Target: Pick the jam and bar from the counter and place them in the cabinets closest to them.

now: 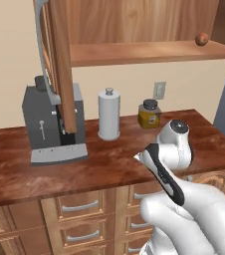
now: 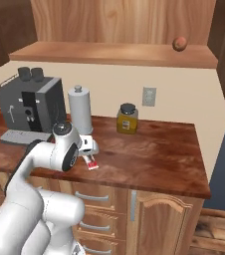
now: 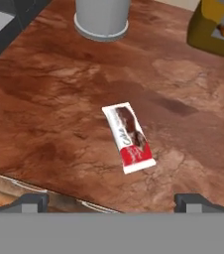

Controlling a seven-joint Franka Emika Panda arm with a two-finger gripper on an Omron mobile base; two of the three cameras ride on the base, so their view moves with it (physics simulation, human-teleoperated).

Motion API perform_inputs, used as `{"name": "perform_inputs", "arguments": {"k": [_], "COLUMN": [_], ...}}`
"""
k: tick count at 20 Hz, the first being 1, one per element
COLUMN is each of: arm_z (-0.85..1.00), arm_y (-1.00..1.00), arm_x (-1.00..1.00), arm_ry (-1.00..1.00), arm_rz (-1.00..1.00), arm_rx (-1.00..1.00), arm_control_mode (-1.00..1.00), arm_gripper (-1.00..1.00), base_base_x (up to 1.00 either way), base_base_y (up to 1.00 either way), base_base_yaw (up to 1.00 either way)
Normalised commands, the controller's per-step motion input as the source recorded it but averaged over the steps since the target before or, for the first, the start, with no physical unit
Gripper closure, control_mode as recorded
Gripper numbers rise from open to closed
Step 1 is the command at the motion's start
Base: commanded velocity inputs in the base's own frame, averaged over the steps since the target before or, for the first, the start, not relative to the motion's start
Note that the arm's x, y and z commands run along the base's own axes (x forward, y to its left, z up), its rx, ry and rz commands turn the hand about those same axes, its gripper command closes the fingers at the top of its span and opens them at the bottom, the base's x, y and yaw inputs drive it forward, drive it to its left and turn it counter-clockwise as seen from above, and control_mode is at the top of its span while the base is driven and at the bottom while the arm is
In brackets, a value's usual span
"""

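1. The gripper (image 3: 112, 202) is hovering above the counter (image 3: 44, 114) with its fingers (image 3: 32, 202) spread wide and nothing between them.
2. The bar (image 3: 129, 137) is lying flat near the counter's front edge, just ahead of the fingertips and between their lines; in the right base view the bar (image 2: 91, 163) is peeking out from under the hand.
3. The packet is lying slanted in the hand view, so, as I judge it, the wrist should be turning until the fingers are straddling the short width, not the length.
4. The descent should be going straight down, since the packet is thin and the pads need to be reaching almost to the wood before closing.
5. Closing gently seems wise: a flat wrapper could be slipping or skating toward the edge.
6. The paper roll (image 3: 102, 17) and the amber jar (image 3: 215, 27) are standing well behind the bar, so they are not crowding the approach.
7. The cabinet shelf (image 2: 109, 54) is waiting overhead, with a brown ball (image 2: 179, 44) at its right end; the lift should be clearing the shelf's front lip.
8. The jam here is the amber jar.
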Motion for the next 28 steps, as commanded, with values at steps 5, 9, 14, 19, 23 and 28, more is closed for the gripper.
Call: {"name": "perform_inputs", "arguments": {"k": [5,9,14,19,23,28], "arm_z": [-0.05,-0.22,-0.54,-0.6,-0.56,-0.4], "arm_y": [0.0,0.0,0.01,0.04,0.0,0.0], "arm_x": [0.05,0.08,0.17,0.2,0.27,0.37], "arm_ry": [0.0,0.04,0.11,0.13,0.12,0.04], "arm_rz": [0.01,0.0,0.0,0.0,0.0,0.0], "arm_rx": [0.0,0.0,-0.03,-0.03,0.0,0.0], "arm_control_mode": [-1.0,-1.0,-1.0,-1.0,-1.0,-1.0], "arm_gripper": [-1.0,-1.0,-1.0,-1.0,-1.0,-1.0], "base_base_x": [0.0,0.0,0.0,0.0,0.0,0.0], "base_base_y": [0.0,0.0,0.0,0.0,0.0,0.0], "base_base_yaw": [0.0,0.0,0.0,0.0,0.0,0.0]}}
